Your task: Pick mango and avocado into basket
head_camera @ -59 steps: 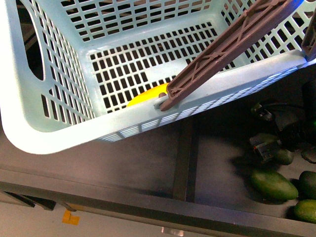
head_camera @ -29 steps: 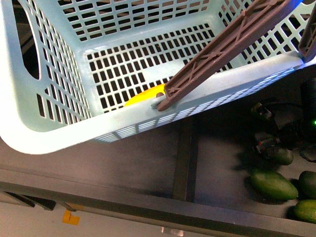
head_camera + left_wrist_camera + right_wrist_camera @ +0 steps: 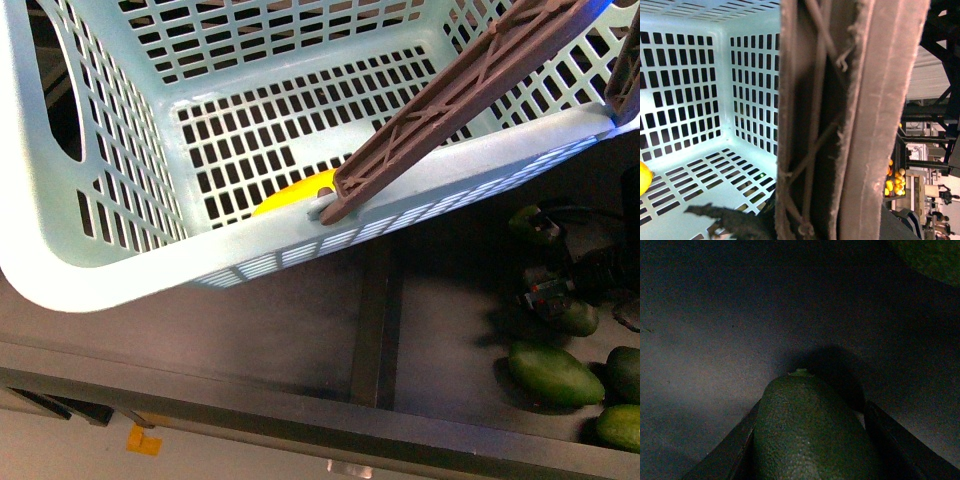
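Right fingers parted, angled downward

Nothing readable: no text, label, brand or number shows on the light teal slotted plastic basket, its brown handles or the dark green fruits.

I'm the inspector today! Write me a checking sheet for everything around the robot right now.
Surface: dark shelf with a raised divider.
Job's things: mango lies inside the basket. The avocado sits on the shelf.
Clutter: other green avocados lie nearby.
Grippers: right gripper has a finger on each side of the avocado; whether it is squeezing cannot be told. The left gripper cannot be made out, because the brown handle fills its wrist view.
Cables: what looks like a dark cable runs by the right gripper.
Surroundings: pale floor with orange tape; far-off yellow fruit.
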